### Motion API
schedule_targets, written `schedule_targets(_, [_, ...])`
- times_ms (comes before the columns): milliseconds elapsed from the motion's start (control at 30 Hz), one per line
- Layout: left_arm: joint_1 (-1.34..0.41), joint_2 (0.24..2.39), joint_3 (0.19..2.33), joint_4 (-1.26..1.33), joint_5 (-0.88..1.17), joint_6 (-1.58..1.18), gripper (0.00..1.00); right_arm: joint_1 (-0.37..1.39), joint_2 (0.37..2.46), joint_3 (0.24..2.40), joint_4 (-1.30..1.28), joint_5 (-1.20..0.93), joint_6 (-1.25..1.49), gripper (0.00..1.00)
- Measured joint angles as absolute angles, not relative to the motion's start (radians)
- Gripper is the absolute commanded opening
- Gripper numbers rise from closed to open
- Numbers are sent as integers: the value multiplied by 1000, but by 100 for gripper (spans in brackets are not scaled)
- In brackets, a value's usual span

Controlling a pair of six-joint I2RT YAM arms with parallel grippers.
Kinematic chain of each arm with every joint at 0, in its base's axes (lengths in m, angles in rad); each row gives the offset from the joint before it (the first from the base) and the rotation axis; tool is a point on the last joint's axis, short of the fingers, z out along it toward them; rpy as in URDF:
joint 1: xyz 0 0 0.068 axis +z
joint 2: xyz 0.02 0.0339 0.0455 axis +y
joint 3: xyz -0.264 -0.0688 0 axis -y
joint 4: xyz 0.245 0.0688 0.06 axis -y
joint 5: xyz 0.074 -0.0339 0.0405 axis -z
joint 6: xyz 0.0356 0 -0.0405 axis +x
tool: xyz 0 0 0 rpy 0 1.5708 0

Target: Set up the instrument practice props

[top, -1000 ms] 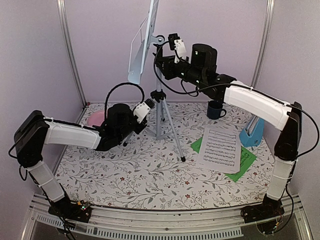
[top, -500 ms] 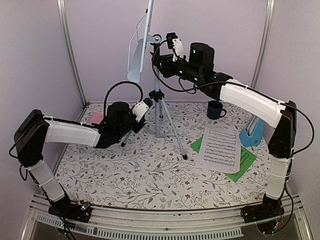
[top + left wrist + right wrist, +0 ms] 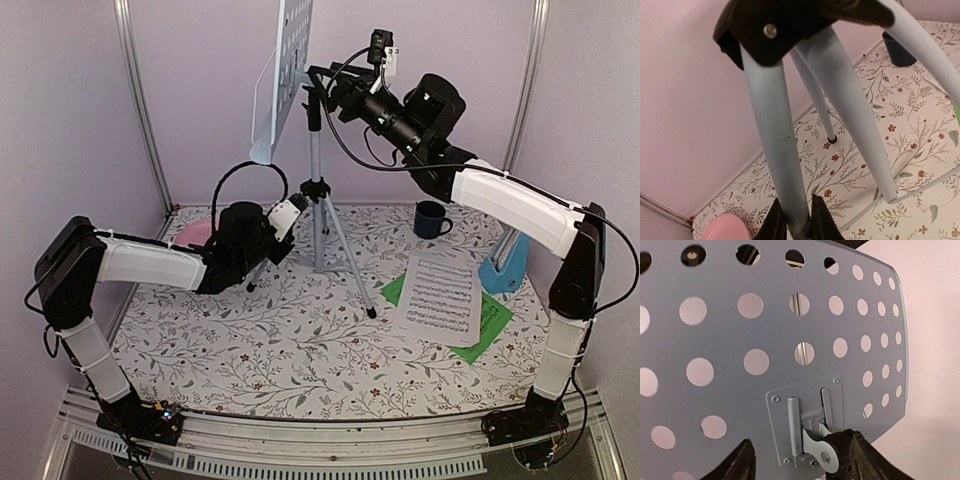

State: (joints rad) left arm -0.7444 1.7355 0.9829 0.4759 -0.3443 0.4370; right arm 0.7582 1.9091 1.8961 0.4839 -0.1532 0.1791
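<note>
While its leg [image 3: 775, 140] is being pinched by the left tool [image 3: 797, 220], with the right tool [image 3: 801, 442] open behind, the music stand [image 3: 285, 70] is being risked: one tug could topple it.

Counting one music stand [image 3: 283, 75], pale and perforated, and standing on three silver legs [image 3: 343, 262]. Lying beside it on the one flowered table [image 3: 300, 350]: one white sheet-music page [image 3: 438, 295], with green paper [image 3: 488, 322] peeking out on two sides beneath, counting as one sheet or perhaps two; sitting around them, one blue metronome [image 3: 503, 266], one dark mug [image 3: 432, 219] and one pink plate [image 3: 192, 237]. Reaching in, two arms, each carrying one gripper with two fingers apiece: the left gripper [image 3: 796, 225] and the right gripper [image 3: 800, 460].
</note>
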Motion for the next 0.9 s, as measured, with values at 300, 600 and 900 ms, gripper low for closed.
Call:
schedule_targets(300, [-743, 1734, 973, 492, -338, 426, 1, 761, 1773, 1581, 619, -166, 221, 96])
schedule_targets(600, [-741, 1698, 913, 527, -311, 424, 30, 749, 1657, 1241, 600, -119, 242, 100])
schedule_targets(900, [-735, 1662, 850, 475, -262, 409, 47, 684, 1637, 1044, 467, -139, 249, 94])
